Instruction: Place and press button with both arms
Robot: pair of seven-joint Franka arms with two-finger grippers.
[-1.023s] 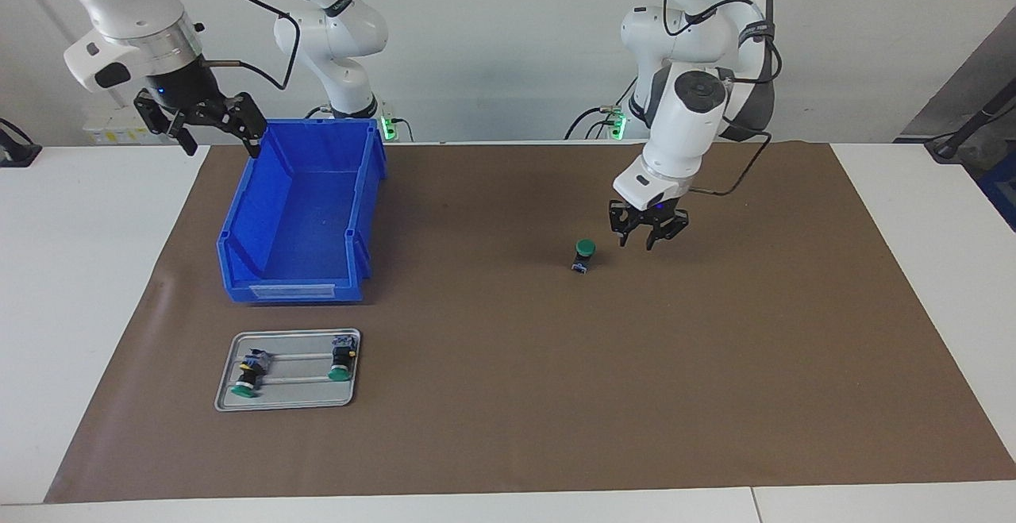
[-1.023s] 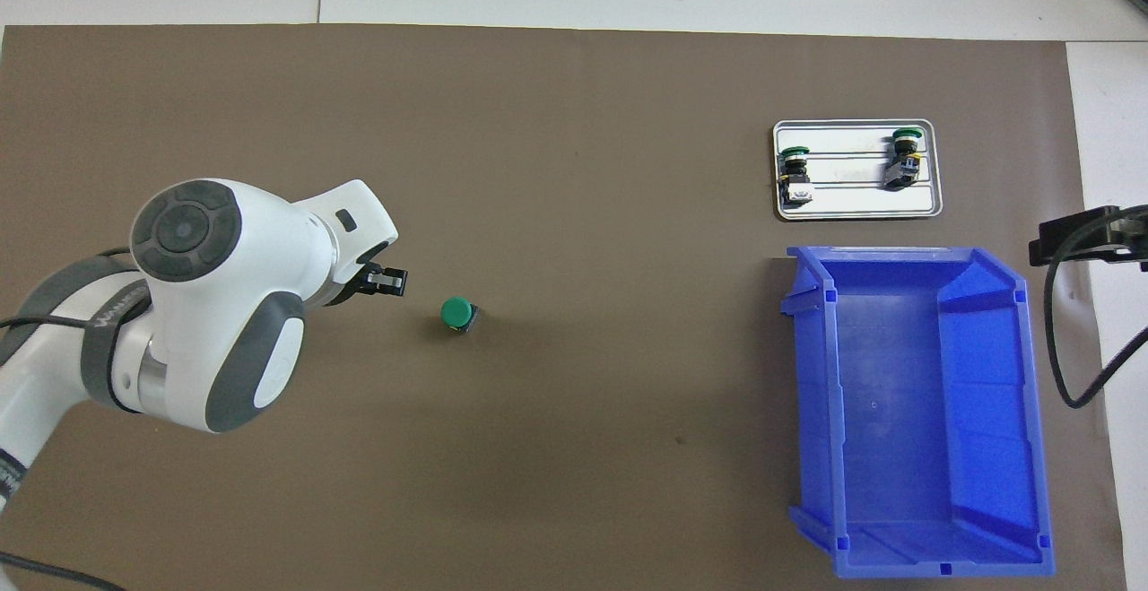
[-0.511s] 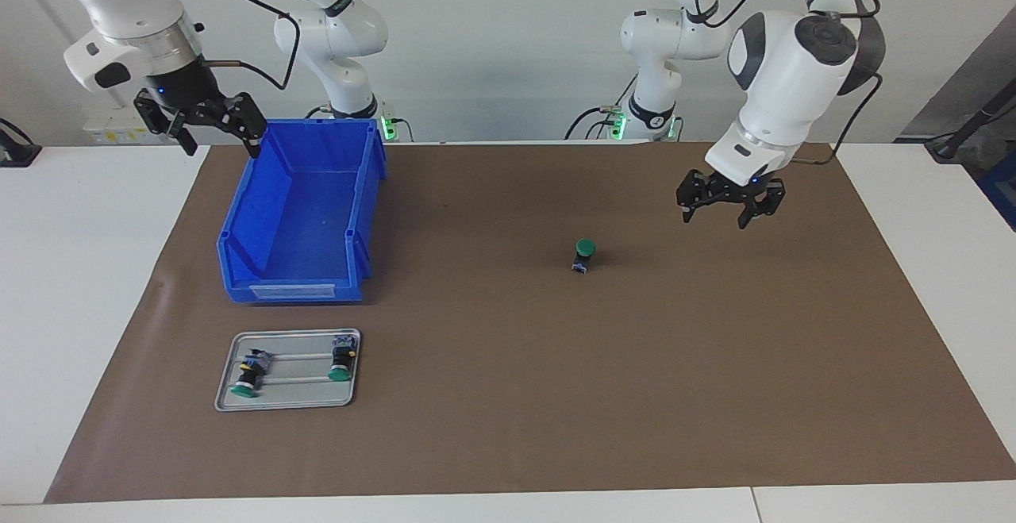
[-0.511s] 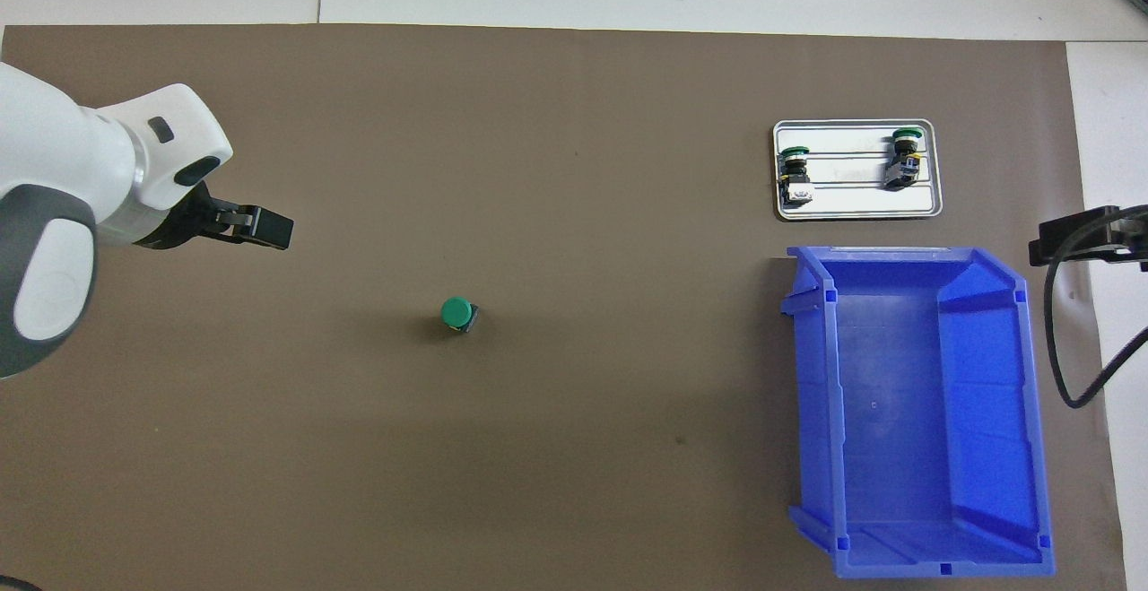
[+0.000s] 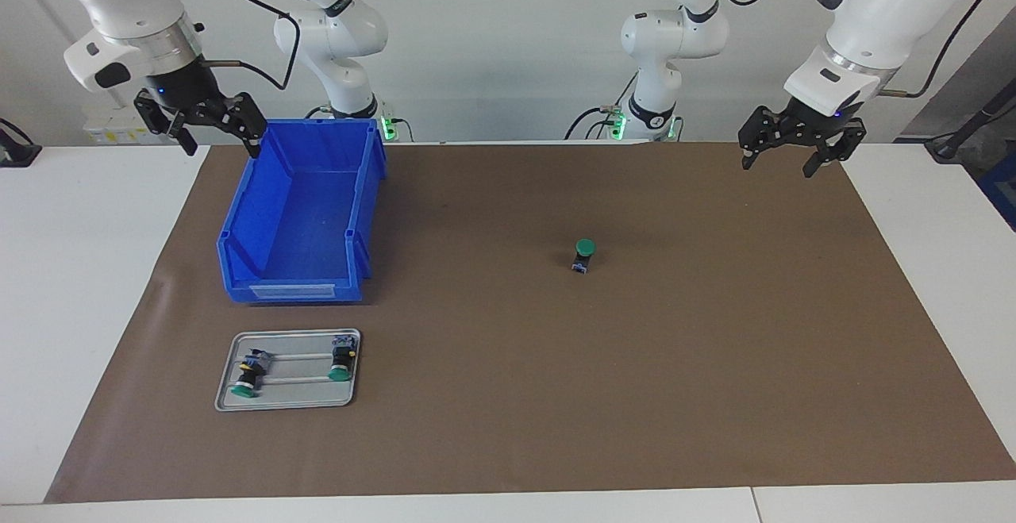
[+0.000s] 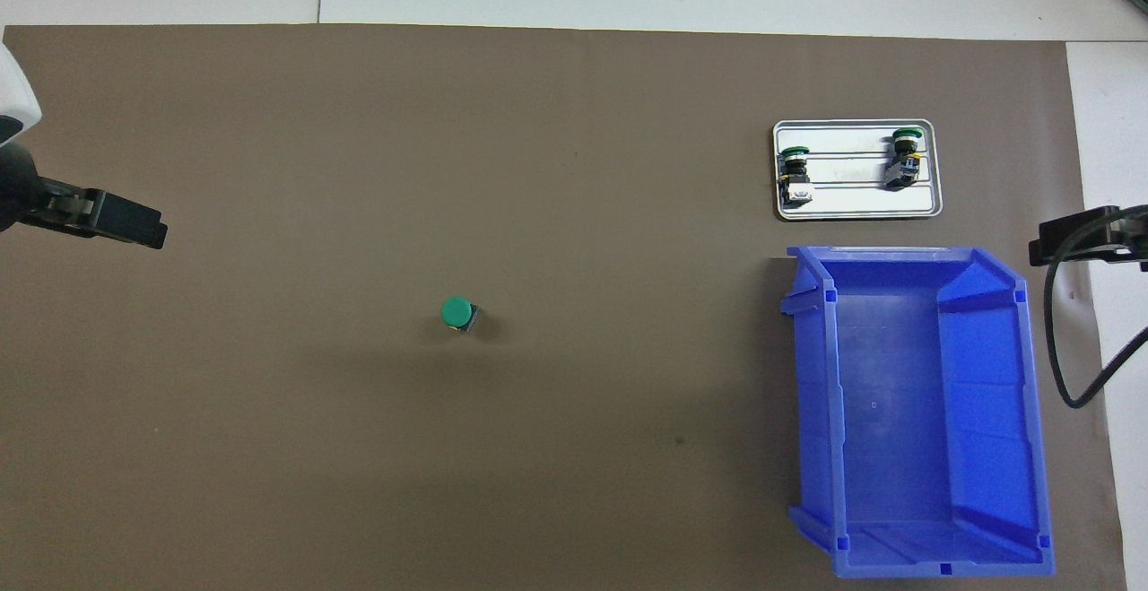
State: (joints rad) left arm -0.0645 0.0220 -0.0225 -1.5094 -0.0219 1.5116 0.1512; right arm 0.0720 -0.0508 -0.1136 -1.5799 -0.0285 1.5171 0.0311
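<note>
The green-capped button [image 5: 584, 255] stands upright on the brown mat [image 5: 714, 364], well apart from the blue bin [image 5: 302, 213], toward the left arm's end of the desk. Only the facing view shows both hands whole: the left hand [image 5: 791, 159] hangs spread and empty over the mat's edge, and the right hand [image 5: 216, 142], also spread and empty, hangs beside the bin. The overhead view shows only their tips.

A green-capped button [image 6: 457, 313] stands cap-up alone on the brown mat [image 6: 538, 169] covering the bench. Toward the right arm's end, a blue bin [image 6: 1004, 412] sits open, and just beside it, farther from the robots, a metal tray [image 6: 856, 205] holds two more buttons lying on their sides. The left gripper [image 6: 112, 221] pokes in at the mat's edge, the right gripper [image 6: 1072, 239] at the other.
</note>
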